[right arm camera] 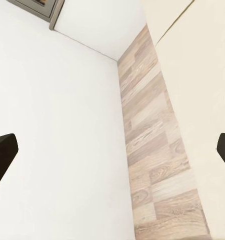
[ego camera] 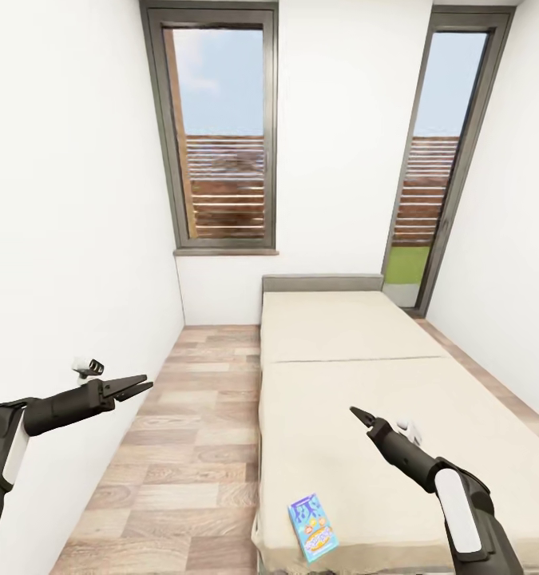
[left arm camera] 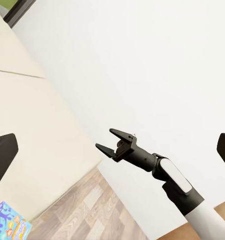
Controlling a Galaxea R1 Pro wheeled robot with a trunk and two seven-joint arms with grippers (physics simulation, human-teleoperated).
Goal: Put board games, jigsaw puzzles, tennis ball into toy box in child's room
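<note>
Head view takes in the whole room: white walls, two tall grey-framed windows (ego camera: pixel 221 132) on the far wall, wood-plank floor (ego camera: pixel 185 447) on the left and a long cream bed (ego camera: pixel 357 415) on the right with a grey headboard at its far end. One blue board game (ego camera: pixel 312 525) lies flat on the bed's near left corner, close to the edge. The left end effector (ego camera: pixel 137 388) hangs over the floor beside the left wall, its jaws wide open. The right end effector (ego camera: pixel 363 417) hangs above the bed, well apart from the game; from this angle its gap cannot be told.

Left wrist view adds what the head view hides: it looks across at the right end effector (left arm camera: pixel 111 140) from the side, where the two black fingers stand clearly spread, with nothing between them. It also catches the blue game (left arm camera: pixel 10 224) on the mattress edge and a strip of floor beneath. Dark fingertips (left arm camera: pixel 2 155) of the left end effector sit at the edges of that picture.

Right wrist view shows the left wall, the floor strip running to the far wall, a cream edge of the bed and a corner of a window frame (right arm camera: pixel 40 9), with its own fingertips (right arm camera: pixel 2 152) far apart at the picture's sides.
</note>
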